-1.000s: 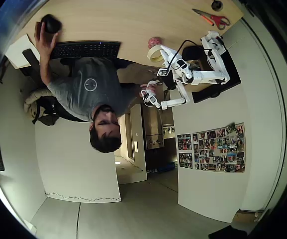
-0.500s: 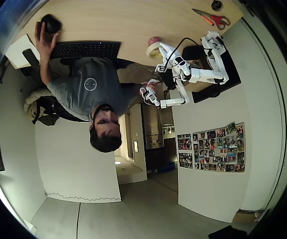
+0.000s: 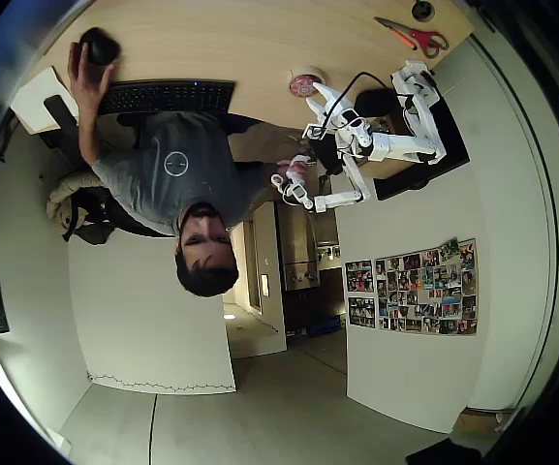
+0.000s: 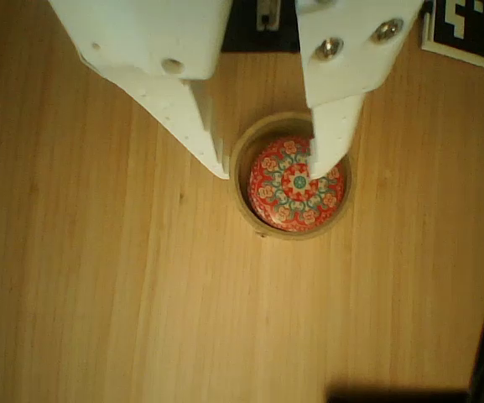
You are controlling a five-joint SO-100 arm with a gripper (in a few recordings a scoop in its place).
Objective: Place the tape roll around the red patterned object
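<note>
Dropped now, the tape roll (image 4: 292,231): half a second back tilted up off the wood beside the gripper, one second back higher still in the overhead view, and now lying flat on the table (image 4: 99,294) with the red patterned object (image 4: 288,197) sitting inside its hole. Ringed all the way round, red puck slightly off centre, nearer the lower right of the ring as the wrist view shows it, not clear whether touching the inner wall there.

Gripper (image 4: 267,176) parted, straddling one wall of the ring: left finger outside, tip at the ring's upper-left edge; right finger reaching down inside the hole, tip over the puck's centre. Makes sense as a hold on the ring's wall, one finger in, one out, the way to carry a hoop and lower it over something. Whether the fingers still pinch that wall or have just let go, hard to call; a gap seems to show between left finger and the rim, so judged released.

Same picture from above: pale ring (image 3: 305,84) round the red disc, just ahead of the white arm's tip. Scissors (image 3: 415,37) well off to the side, out of play.

Looks like placement done; only lifting clear left, straight up so the inner finger does not drag the ring.
</note>
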